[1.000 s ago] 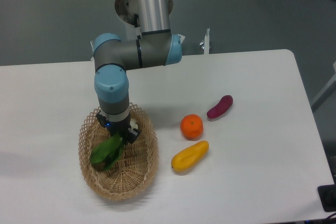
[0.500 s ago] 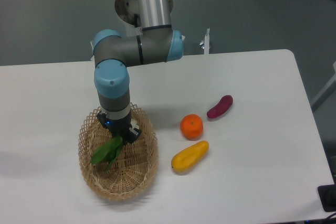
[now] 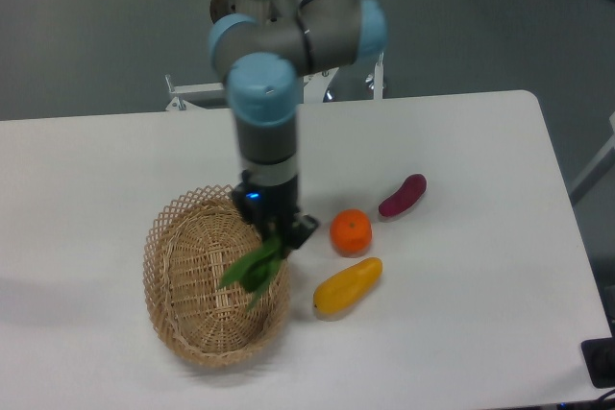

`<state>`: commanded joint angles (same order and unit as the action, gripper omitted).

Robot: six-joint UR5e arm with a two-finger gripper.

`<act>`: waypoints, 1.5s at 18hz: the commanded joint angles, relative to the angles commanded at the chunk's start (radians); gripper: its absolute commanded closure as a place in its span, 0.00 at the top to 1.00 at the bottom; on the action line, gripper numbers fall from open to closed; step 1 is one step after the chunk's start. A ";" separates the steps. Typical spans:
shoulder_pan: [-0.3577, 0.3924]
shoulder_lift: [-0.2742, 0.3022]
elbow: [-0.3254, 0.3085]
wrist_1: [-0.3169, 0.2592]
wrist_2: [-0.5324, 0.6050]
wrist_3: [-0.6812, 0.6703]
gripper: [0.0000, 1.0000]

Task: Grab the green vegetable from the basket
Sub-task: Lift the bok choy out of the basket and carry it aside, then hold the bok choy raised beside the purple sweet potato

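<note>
My gripper [image 3: 279, 239] points down over the right rim of the basket [image 3: 183, 276] and is shut on the stem end of the green vegetable [image 3: 252, 269]. The bok choy hangs from the fingers with its dark green leaves drooping down and left, lifted above the basket's woven floor near the right wall. The basket is an oval tan wicker one at the front left of the table; nothing else shows inside it.
An orange [image 3: 351, 232] sits just right of the gripper. A yellow squash-like fruit [image 3: 348, 285] lies in front of it, close to the basket's right rim. A purple eggplant-like fruit [image 3: 403, 195] lies farther right. The white table's front edge is near the basket.
The arm has swung right and lifted, carrying the green vegetable from the basket's left middle to above its right rim. The basket and the fruits have not moved.
</note>
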<state>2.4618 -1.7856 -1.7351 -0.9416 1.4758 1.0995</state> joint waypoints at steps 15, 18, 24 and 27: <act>0.316 -0.026 0.134 -0.126 -0.029 0.412 0.38; 0.316 -0.025 0.134 -0.131 -0.028 0.412 0.38; 0.312 -0.023 0.134 -0.131 -0.029 0.410 0.38; 0.310 -0.024 0.134 -0.131 -0.031 0.410 0.38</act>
<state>2.7719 -1.8101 -1.6015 -1.0723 1.4450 1.5094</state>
